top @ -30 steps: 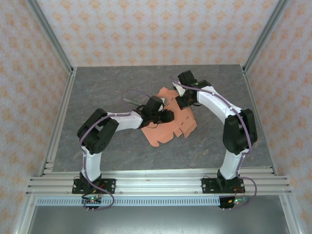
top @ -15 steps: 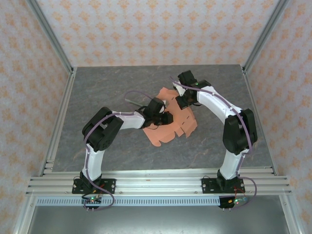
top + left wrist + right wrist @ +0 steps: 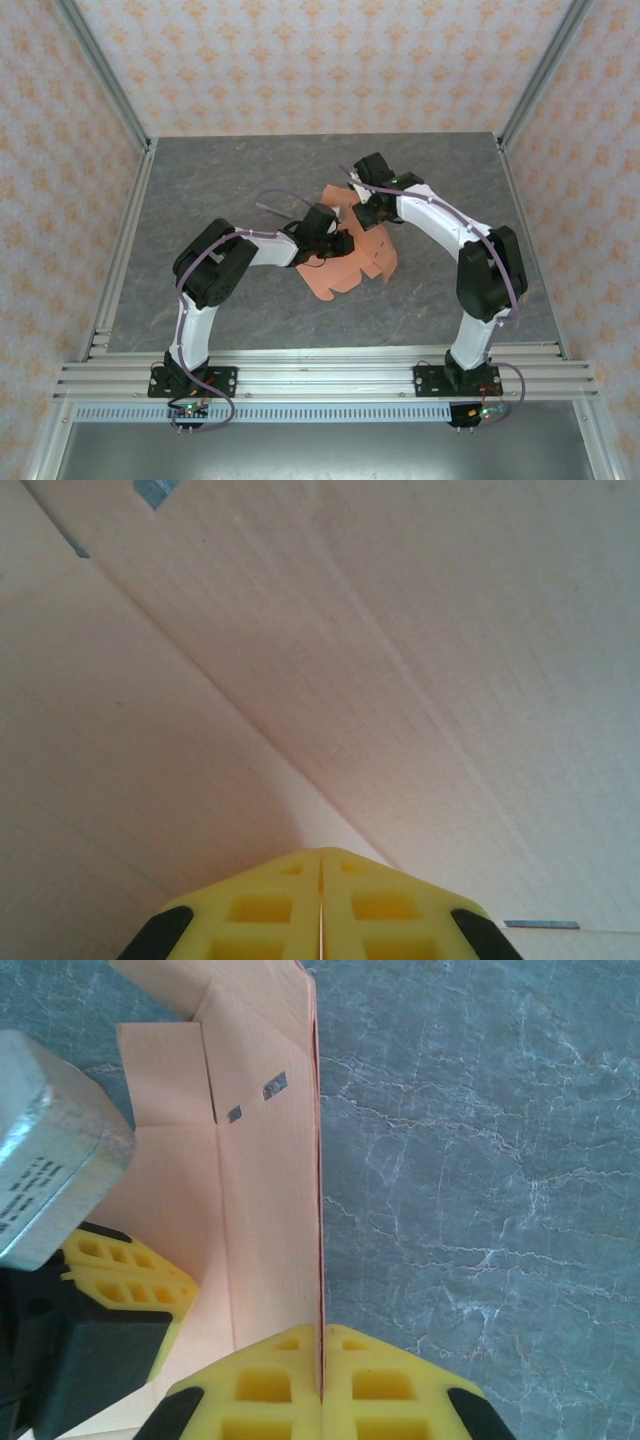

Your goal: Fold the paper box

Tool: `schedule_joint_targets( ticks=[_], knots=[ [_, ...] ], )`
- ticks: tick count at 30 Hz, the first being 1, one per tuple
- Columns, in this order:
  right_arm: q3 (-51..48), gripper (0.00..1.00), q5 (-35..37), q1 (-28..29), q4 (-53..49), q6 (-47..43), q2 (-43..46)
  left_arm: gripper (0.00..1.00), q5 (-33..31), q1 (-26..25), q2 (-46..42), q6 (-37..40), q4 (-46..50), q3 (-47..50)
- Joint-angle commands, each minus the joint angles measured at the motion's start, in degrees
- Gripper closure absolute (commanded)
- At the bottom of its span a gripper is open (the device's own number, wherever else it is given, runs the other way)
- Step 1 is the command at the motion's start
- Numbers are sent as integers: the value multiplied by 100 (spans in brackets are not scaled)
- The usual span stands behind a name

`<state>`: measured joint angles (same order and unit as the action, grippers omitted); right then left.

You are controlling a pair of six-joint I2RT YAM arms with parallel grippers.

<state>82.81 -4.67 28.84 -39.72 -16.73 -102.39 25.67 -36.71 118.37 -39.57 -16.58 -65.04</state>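
Overhead and wrist views of the two arms at the salmon-orange die-cut card sheet of the paper box [image 3: 345, 270]. The sheet lay near the centre of the grey marbled table top [image 3: 220, 170], largely flat, with notched tabs along its near right edge. Both arms reached inward and met over the sheet's far half.

The right gripper [image 3: 322, 1335] was clamped on one panel of the card. In the right wrist view that panel stood on edge and ran as a thin line from the seam between the yellow fingers [image 3: 270, 1385] up to the top of the frame. Small slots showed in the card to the left of it, with bare table to the right.

The left gripper [image 3: 320, 855] rested on the sheet just beside the right one. Its yellow fingertips were pressed together without a gap, and a crease in the card ran down toward them. Whether any card lay between them could not be told.

A grey metal block bearing small print [image 3: 50, 1150] on the left wrist sat above the card. A thin grey stick [image 3: 270, 207] lay on the table just left of the sheet.
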Motion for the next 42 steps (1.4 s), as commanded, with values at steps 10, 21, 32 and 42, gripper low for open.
schedule_joint_targets(
  ticks=[10, 21, 32, 42],
  knots=[
    [-618, 100, 529, 580, 613, 580, 400, 92, -344, -29, 284, -454, -715, 429],
    [-716, 100, 583, 844, 713, 837, 292, 92, -475, -73, 363, -574, -950, 629],
    [-654, 100, 506, 851, 712, 868, 241, 92, -564, -73, 362, -627, -1052, 726],
    [-564, 100, 1335, 821, 550, 277, 180, 87, -605, -48, 197, -591, -1066, 763]
  ],
)
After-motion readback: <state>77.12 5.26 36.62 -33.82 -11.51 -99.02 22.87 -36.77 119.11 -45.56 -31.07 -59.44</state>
